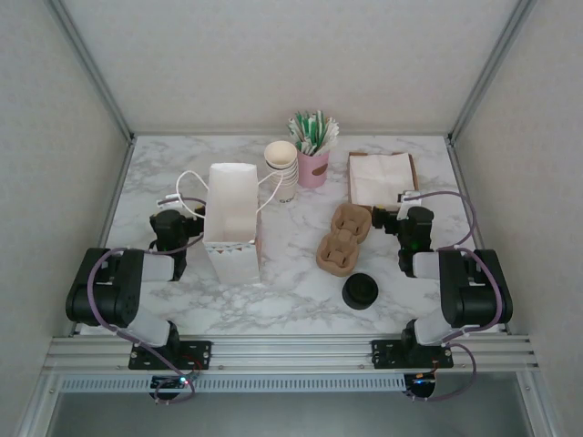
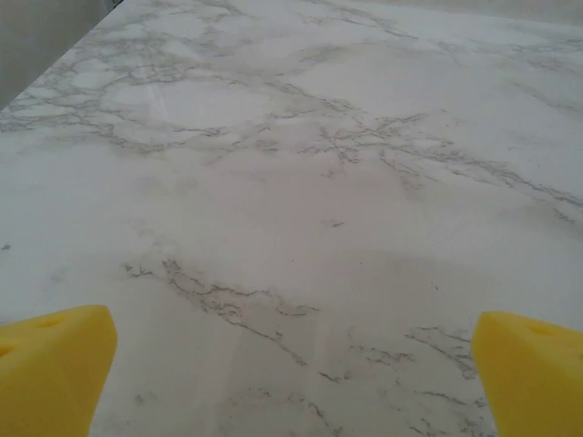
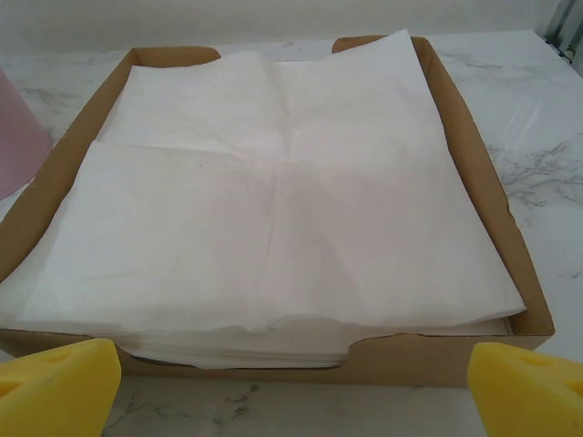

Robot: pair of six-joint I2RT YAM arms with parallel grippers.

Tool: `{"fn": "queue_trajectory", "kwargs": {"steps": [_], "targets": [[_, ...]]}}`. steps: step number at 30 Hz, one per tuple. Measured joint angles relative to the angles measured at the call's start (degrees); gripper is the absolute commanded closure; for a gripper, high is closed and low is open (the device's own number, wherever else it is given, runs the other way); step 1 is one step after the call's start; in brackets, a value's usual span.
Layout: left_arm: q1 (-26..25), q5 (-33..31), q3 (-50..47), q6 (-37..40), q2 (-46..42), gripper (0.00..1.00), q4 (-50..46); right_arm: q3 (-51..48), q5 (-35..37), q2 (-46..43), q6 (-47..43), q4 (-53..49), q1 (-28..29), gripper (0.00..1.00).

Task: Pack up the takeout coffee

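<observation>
Nearby, left of the right claw (image 3: pixel 291 375) with jaws apart, stands the cup carrier (image 1: pixel 361 291).

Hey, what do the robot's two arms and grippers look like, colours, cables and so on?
Both the left arm and the right arm have chunky black joints and pale grey links, with lilac cables looping alongside. Black base plates fix them to a silver rail. The left gripper and right gripper are black, with bright yellow wedge-shaped fingertips.

Soft even light — wrist views hazy
</observation>
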Motion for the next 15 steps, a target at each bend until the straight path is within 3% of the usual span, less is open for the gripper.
{"fn": "queue_trajectory", "kwargs": {"steps": [15], "targets": [[0.4, 0.6, 0.2, 0.0, 0.0, 0.00, 0.0, 0.0, 0.0, 0.0, 0.0, 0.0, 0.0, 0.01]]}}
